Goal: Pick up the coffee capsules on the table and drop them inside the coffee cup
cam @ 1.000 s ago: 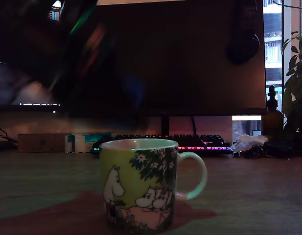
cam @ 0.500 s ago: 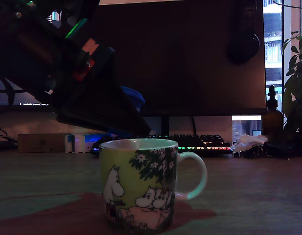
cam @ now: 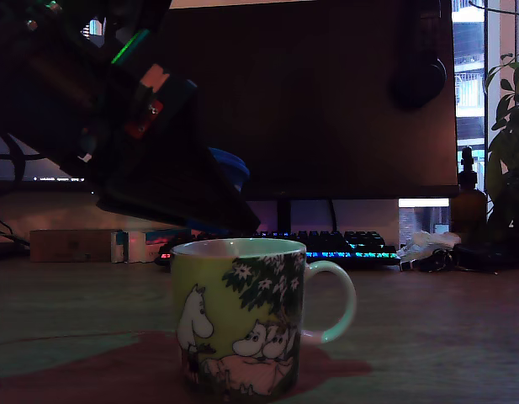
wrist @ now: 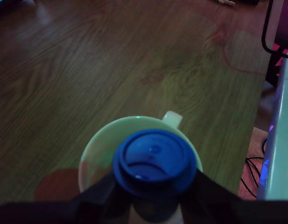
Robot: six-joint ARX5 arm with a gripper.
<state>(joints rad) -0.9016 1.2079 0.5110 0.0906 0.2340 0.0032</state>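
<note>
Dim light fills the room, and a big dark monitor (cam: 326, 101) stands at the far side of the wooden table (cam: 444, 337). A keyboard (cam: 326, 246) with glowing keys lies under it, far back. A leafy plant (cam: 507, 143) stands at the exterior view's right edge. The coffee cup (cam: 240, 324) sits near the camera, with its handle to the exterior view's right. White cartoon animals and a dark tree are painted on it. The gripper (wrist: 151, 196) comes down from the exterior view's upper left and hangs just above the cup. Its two dark fingers (wrist: 104, 193) are closed on the sides of the dark blue coffee capsule (wrist: 154, 161). In the wrist view the capsule is right over the cup's open mouth. It is not inside the cup yet.
</note>
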